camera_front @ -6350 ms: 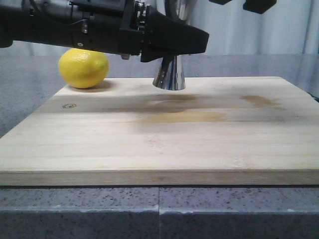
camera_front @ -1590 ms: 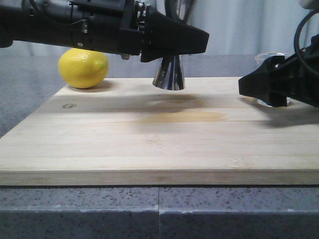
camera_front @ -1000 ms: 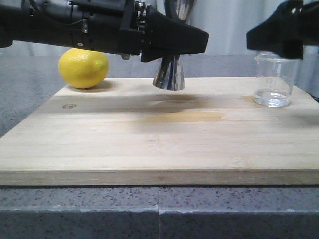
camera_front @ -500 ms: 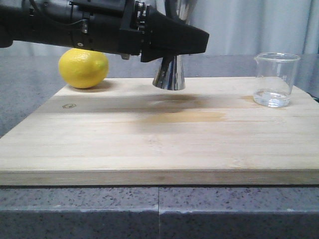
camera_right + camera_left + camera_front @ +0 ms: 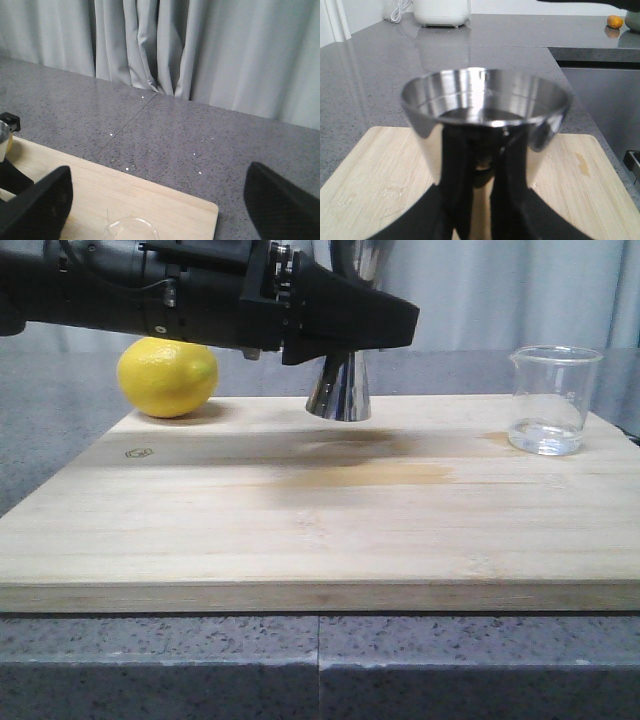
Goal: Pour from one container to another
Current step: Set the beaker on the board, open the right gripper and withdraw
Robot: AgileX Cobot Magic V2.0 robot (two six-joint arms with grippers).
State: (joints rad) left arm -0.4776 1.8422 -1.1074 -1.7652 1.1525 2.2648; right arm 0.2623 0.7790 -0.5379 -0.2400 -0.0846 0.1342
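The clear glass beaker (image 5: 553, 400) stands upright at the right end of the wooden board (image 5: 330, 510), a little clear liquid in its bottom; its rim (image 5: 131, 228) shows below in the right wrist view. The steel jigger (image 5: 341, 386) is held in the air over the board's far middle, its open cup (image 5: 485, 117) filling the left wrist view. My left gripper (image 5: 400, 322) reaches in from the left, its black fingers (image 5: 457, 180) shut on the jigger's narrow waist. My right gripper (image 5: 157, 200) is open, above and apart from the beaker, and is out of the front view.
A yellow lemon (image 5: 167, 376) lies at the board's far left corner. The board rests on a grey speckled counter (image 5: 320, 660); grey curtains (image 5: 200, 50) hang behind. Damp brownish stains (image 5: 370, 473) mark the board's middle.
The right gripper set the beaker down at the board's right end, let go, and rose up out of the front view. The left gripper and jigger have not moved.
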